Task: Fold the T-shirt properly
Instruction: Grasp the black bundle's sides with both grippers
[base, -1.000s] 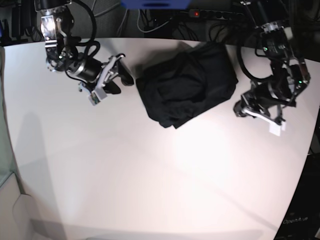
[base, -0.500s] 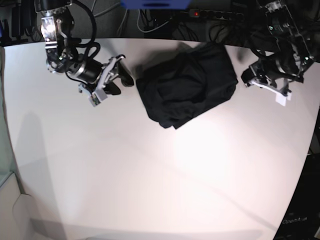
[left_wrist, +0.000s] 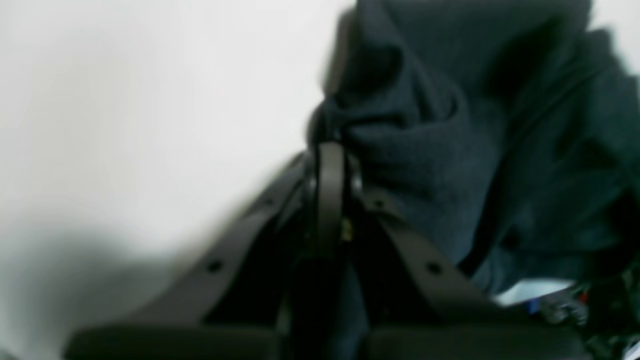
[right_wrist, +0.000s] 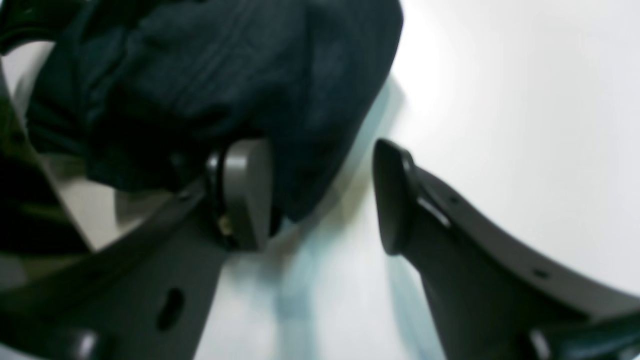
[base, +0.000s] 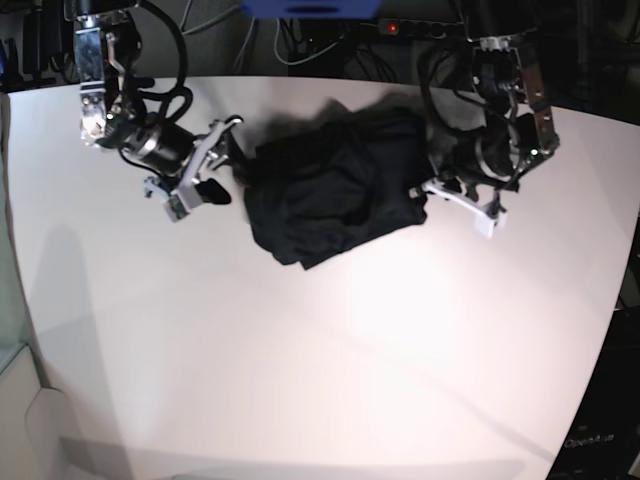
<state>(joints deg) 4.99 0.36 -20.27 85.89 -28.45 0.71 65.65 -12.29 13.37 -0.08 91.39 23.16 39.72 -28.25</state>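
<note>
Here the left gripper (left_wrist: 330, 150) is clamped tight against the crumpled black T-shirt (base: 335, 185), while the right gripper (right_wrist: 320, 195) gapes wide at its opposite edge.

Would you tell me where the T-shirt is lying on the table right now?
In the base view the T-shirt lies bunched at the table's far middle, between the right gripper and left gripper.

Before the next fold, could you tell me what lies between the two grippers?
Only the bunched T-shirt lies between the right gripper and left gripper, as the base view shows.
</note>
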